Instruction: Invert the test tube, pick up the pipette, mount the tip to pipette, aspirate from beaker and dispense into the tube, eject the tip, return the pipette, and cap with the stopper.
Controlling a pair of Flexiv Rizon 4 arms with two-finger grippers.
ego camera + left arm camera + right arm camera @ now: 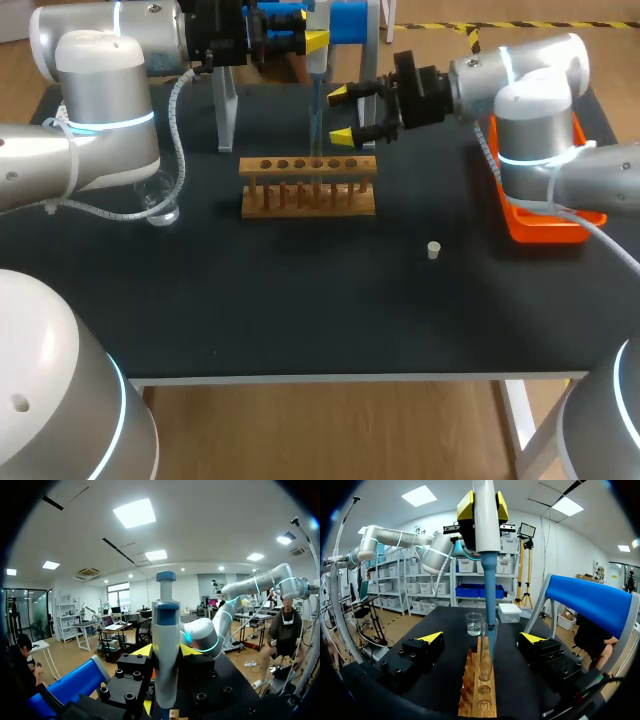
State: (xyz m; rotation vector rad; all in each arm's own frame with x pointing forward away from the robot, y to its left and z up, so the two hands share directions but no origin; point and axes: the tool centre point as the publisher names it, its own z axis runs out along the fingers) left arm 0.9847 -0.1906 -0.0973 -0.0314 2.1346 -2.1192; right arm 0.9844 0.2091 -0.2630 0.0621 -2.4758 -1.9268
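My left gripper (312, 40) is shut on the white-and-blue pipette (166, 640) and holds it upright over the wooden rack (308, 186). The pipette's blue shaft (490, 590) points down into a clear test tube (487, 652) standing in the rack (480, 695). My right gripper (342, 113) stands open just right of the tube, level with it, and holds nothing. In the right wrist view, that gripper (482, 638) has its fingers on either side of the rack's end. The glass beaker (160, 206) stands left of the rack. A small white stopper (433, 250) lies on the table to the right.
An orange tray (545, 226) sits at the right edge under my right arm. The blue-topped pipette stand (350, 20) rises behind the rack. A white box (509, 612) lies beyond the rack, near the beaker (473, 623).
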